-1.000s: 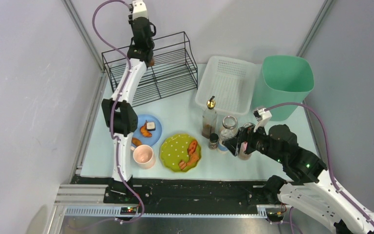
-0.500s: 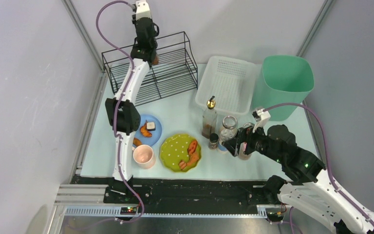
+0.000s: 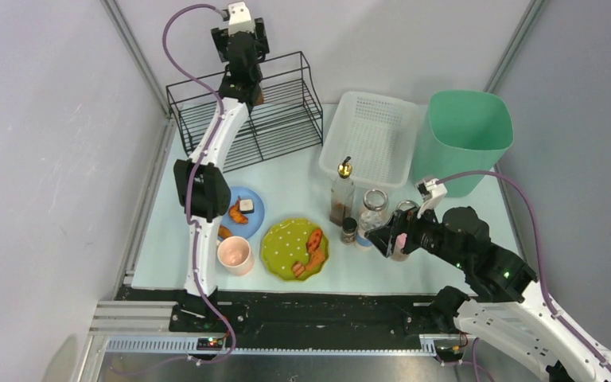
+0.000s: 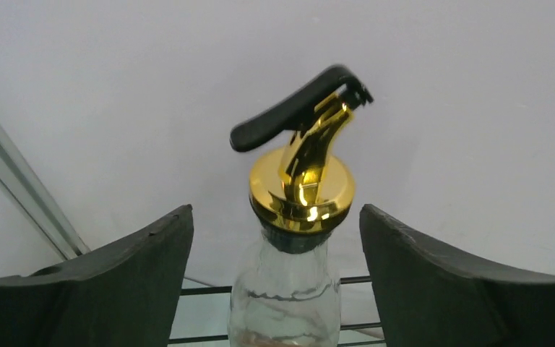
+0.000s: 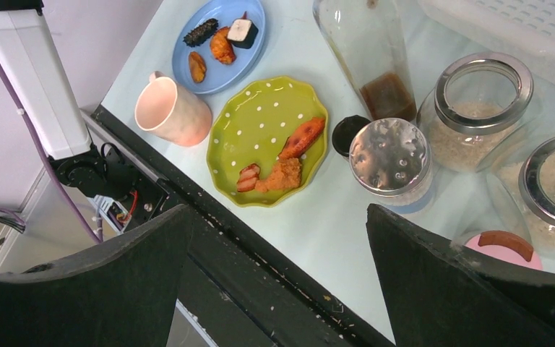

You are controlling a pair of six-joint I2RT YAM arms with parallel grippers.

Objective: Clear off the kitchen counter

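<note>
Far left you have a wire rack (image 3: 286,131), a gold-spouted bottle (image 4: 289,289) upright at it. Far right are a white basket (image 3: 370,131) and a green bin (image 3: 445,159). Near left sit a blue plate (image 3: 256,220), a pink mug (image 3: 235,255) and a green plate (image 3: 280,243), both plates holding food. Just right stand another bottle (image 3: 340,199) and jars (image 3: 373,208).

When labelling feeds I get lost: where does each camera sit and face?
Top external: above, behind the bases, looking down on kitchen counter; left arm, right arm show.
Left wrist: faces the back wall; left jaws flank a gold-spouted bottle.
Right wrist: looks leftward; right jaws frame the green plate.
Top external also shows that plate.
</note>
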